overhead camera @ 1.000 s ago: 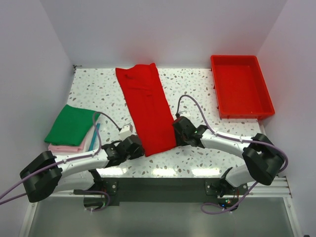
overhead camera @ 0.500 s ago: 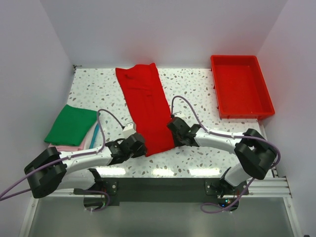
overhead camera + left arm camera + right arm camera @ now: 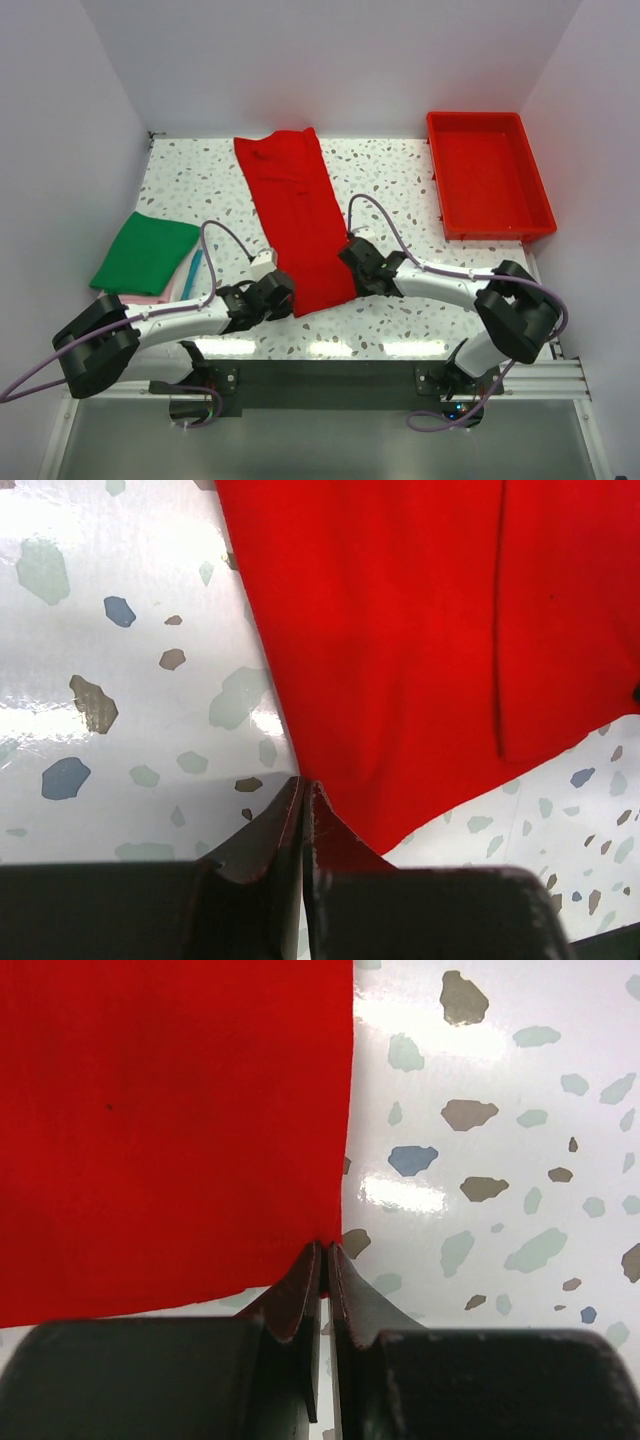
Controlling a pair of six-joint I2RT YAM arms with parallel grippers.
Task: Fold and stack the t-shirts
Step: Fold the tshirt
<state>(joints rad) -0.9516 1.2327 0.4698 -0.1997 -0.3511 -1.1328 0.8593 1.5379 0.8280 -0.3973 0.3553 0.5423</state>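
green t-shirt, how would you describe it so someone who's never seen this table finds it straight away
On the speckled table, look to the left edge, where a small pile of folded cloth lies. The green t-shirt is the top layer, a rough square over pale pink cloth. It is the only green thing there; the red t-shirt lies stretched out mid-table.

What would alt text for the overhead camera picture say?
Reaching from the near edge of a speckled table, a robot's left gripper and right gripper are pinched shut at the near corners of a long red t-shirt. A green t-shirt tops a pile at left; a red tray sits far right.
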